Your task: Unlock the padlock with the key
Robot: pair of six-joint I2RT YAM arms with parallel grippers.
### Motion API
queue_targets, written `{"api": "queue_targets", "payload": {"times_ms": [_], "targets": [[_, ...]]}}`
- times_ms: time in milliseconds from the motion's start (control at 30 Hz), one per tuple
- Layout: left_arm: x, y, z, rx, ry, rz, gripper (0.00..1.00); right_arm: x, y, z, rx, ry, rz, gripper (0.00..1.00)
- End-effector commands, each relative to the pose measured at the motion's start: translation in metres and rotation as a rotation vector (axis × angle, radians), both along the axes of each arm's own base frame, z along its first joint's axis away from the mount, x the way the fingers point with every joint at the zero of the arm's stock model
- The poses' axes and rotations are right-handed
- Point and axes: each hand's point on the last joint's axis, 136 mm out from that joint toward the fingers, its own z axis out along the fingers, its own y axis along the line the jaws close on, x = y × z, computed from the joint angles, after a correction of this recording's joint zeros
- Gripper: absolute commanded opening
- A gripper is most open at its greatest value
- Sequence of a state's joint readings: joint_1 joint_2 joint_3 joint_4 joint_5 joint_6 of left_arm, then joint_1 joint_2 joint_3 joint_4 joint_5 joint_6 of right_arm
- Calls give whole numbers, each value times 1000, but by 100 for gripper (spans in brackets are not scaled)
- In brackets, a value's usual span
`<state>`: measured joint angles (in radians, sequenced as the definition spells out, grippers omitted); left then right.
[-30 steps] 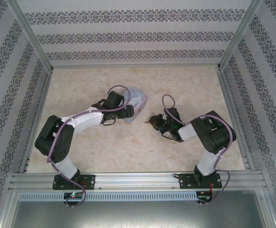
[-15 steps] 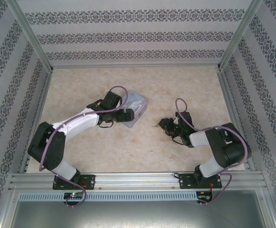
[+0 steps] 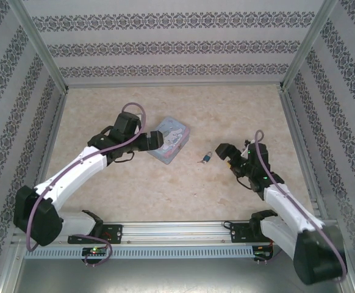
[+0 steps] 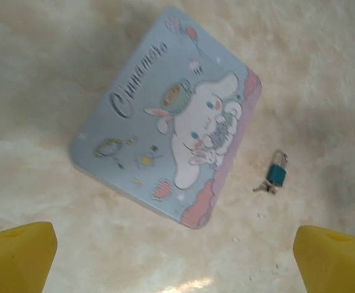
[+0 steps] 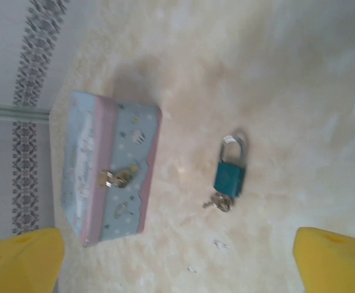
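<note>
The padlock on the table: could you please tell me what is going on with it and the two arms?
Nothing is held at this moment. The padlock lies on the table between the cartoon tin and the right gripper, with the key at its base, apparently in the keyhole. Both grippers are open: the right one hovers beside the padlock, the left gripper by the tin. Whether the shackle is released is too small to tell.

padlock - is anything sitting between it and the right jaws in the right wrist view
Nothing visible does. The padlock, with the key at its base, lies on bare table ahead of the open right jaws. The tin sits apart on the padlock's far side, not in the path.
</note>
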<state>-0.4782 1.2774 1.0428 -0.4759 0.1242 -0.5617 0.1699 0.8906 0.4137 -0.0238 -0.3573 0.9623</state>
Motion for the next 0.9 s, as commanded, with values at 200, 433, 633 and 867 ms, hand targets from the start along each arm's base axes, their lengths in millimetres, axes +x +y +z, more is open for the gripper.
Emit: {"api": "queue_targets", "payload": {"times_ms": [200, 433, 633, 867], "targets": [[14, 94, 28, 314, -294, 239, 100, 10, -83, 74, -536, -13, -158, 98], [10, 146, 37, 590, -516, 325, 100, 44, -120, 76, -702, -53, -298, 98], [26, 185, -3, 591, -479, 420, 100, 69, -124, 49, -802, -46, -263, 98], [54, 202, -58, 641, -457, 439, 99, 83, -141, 27, -961, -95, -283, 98]]}}
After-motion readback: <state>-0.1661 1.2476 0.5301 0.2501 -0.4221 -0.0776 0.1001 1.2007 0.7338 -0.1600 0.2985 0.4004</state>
